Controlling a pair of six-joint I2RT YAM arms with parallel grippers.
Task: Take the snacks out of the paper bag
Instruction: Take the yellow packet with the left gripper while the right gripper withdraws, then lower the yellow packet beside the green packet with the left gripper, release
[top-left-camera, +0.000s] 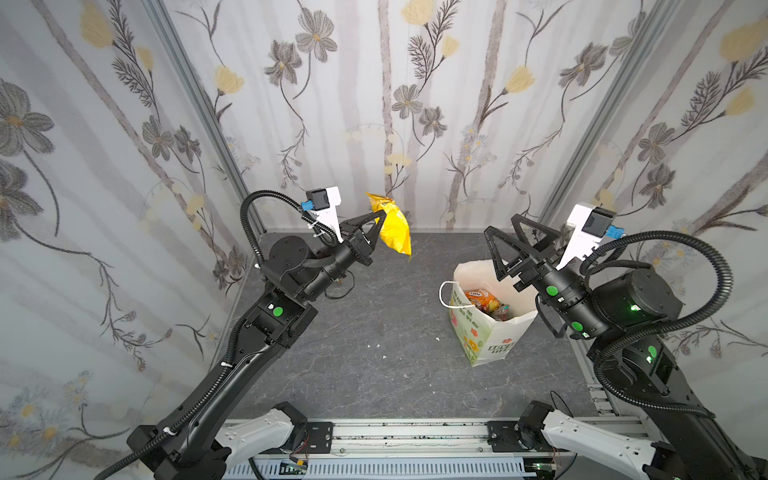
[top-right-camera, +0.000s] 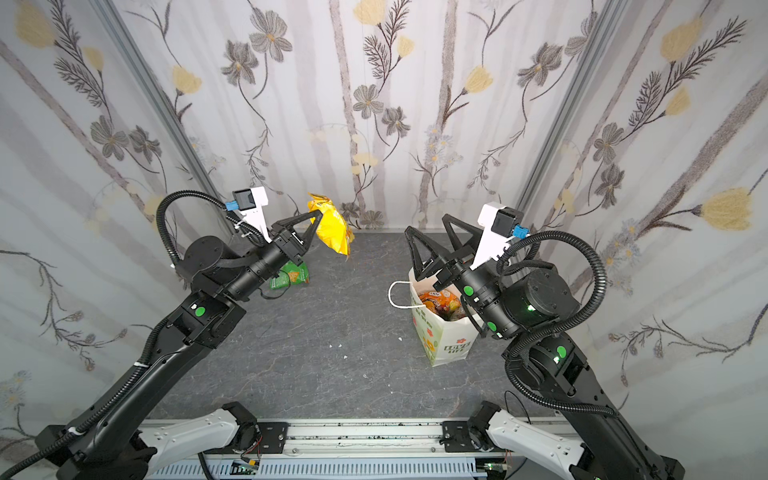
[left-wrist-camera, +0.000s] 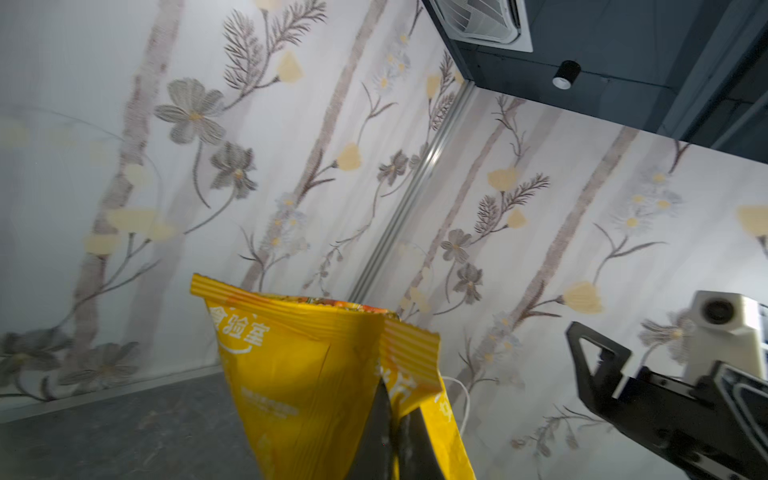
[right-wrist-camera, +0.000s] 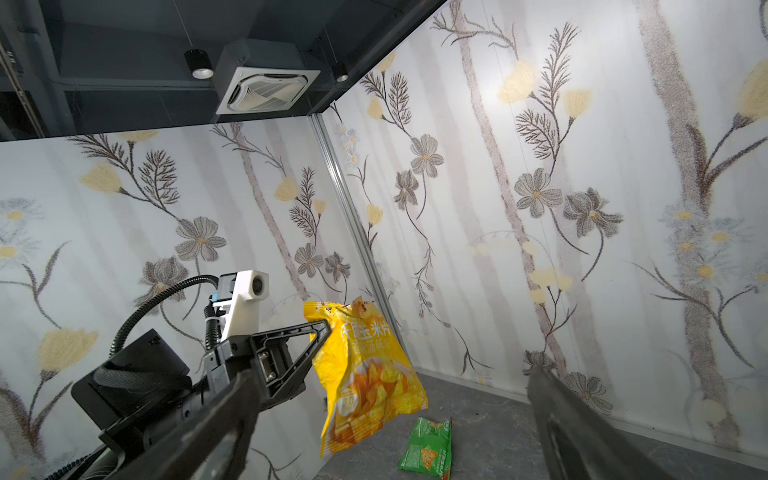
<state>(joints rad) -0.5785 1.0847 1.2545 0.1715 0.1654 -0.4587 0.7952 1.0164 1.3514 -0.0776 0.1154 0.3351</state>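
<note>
Being clamped aloft by left gripper (top-left-camera: 381, 213): yellow packet (top-left-camera: 397, 235), well left of paper bag (top-left-camera: 486, 343); right gripper (top-left-camera: 502, 224) being held agape above bag.

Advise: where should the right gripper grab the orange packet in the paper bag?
Probably its topmost crinkled edge, coming straight down through the open mouth. The orange packet lies inside the upright paper bag, whose walls block every side. The right gripper is open and empty.
</note>
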